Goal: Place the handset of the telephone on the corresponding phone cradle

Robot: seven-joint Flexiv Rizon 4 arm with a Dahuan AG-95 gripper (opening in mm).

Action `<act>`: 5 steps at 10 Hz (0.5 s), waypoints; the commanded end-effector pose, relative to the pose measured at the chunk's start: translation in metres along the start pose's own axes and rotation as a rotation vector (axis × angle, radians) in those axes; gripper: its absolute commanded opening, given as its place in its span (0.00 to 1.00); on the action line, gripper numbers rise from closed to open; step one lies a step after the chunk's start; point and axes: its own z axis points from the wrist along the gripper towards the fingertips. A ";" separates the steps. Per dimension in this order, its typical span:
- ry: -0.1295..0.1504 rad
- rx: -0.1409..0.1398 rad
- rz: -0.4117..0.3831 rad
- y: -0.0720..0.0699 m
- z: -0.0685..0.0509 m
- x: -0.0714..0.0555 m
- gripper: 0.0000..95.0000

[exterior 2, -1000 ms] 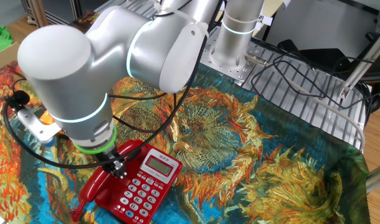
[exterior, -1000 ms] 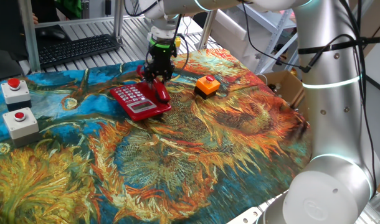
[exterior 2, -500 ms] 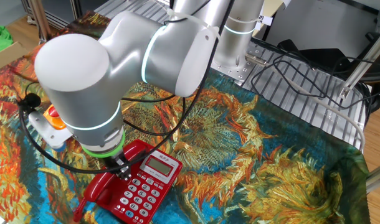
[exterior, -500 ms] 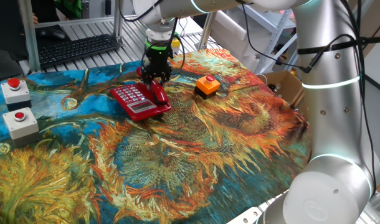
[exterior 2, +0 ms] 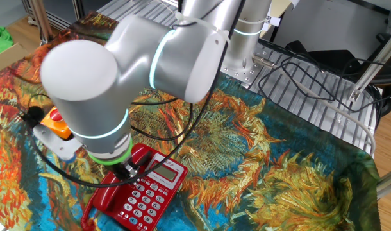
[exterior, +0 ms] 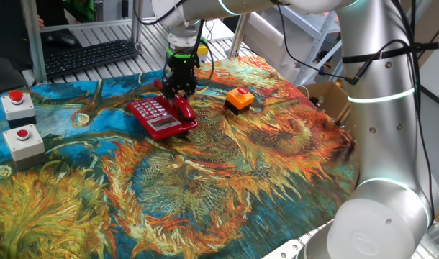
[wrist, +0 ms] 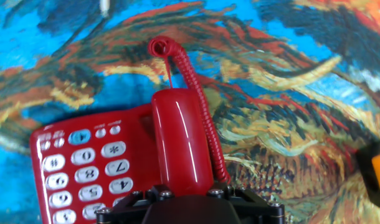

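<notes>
Handset (wrist: pixel 180 140) lying lengthwise along the telephone's (exterior: pixel 158 116) cradle side, cord curling clear behind. Fingers (exterior: pixel 179 91) low over its middle; grip or release impossible to tell, tips hidden.

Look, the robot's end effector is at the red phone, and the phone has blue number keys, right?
Not quite. The end effector is at the red phone, but the hand view shows pale grey keys; only one small button is blue.
</notes>
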 end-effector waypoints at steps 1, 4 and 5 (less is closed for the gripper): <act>-0.001 0.013 -0.009 0.000 0.000 0.001 0.00; -0.004 0.026 -0.011 0.001 0.002 0.001 0.00; -0.006 0.046 -0.021 0.001 0.002 0.002 0.00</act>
